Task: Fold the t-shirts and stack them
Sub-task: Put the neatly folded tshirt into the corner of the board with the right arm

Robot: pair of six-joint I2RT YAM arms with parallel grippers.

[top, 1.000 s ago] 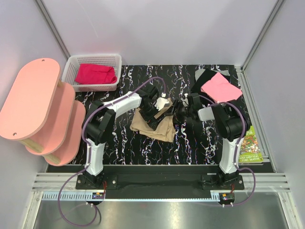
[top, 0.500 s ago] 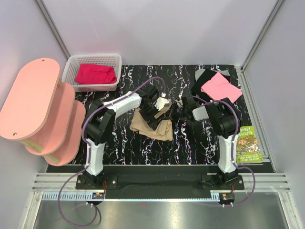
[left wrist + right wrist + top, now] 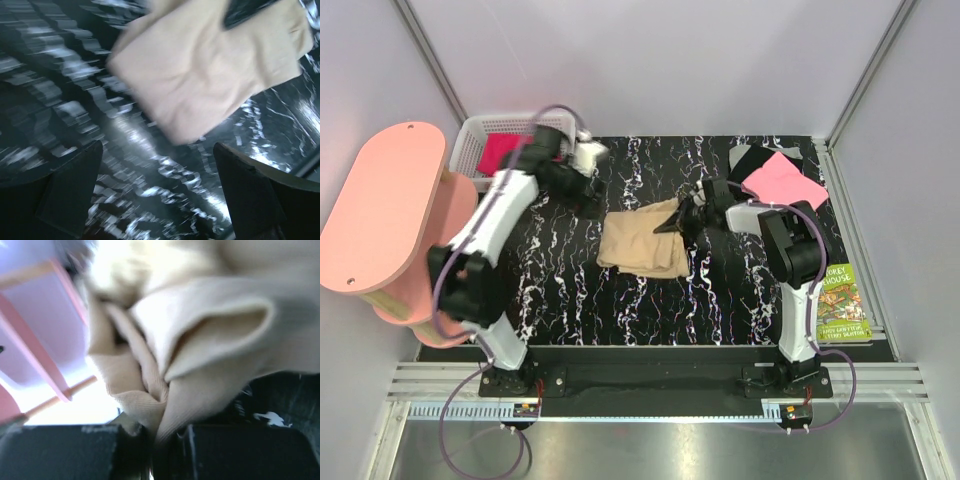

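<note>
The table (image 3: 740,310) is a flat black slab veined with white, like marble. At 9 o'clock stands a tiered pink shelf (image 3: 380,210) with long, rounded boards. At 11 o'clock sits a white basket (image 3: 468,152) with lattice walls, and a magenta shirt (image 3: 498,153) lies crumpled inside it.

Near the middle of the table lies the tan shirt (image 3: 640,245), soft ribbed cloth folded into a rough rectangle, with its 1 o'clock corner drawn up into a peak. At 1 to 2 o'clock a black shirt (image 3: 745,165) lies flat under a pink shirt (image 3: 782,182) folded into a neat square. At 4 o'clock, by the table's edge, rests a green paperback book (image 3: 842,305).

The right gripper (image 3: 672,222) is at the tan shirt's raised corner. Its wrist view shows the cloth (image 3: 200,340) bunched into pleats and pinched between the nearly closed jaws.

The left gripper (image 3: 588,196) is blurred. It is beside the basket, at about 10 o'clock from the tan shirt and apart from it. Its jaws are spread wide and hold nothing, and its wrist view shows the tan shirt (image 3: 210,65) lying beyond the dark fingers (image 3: 70,190).
</note>
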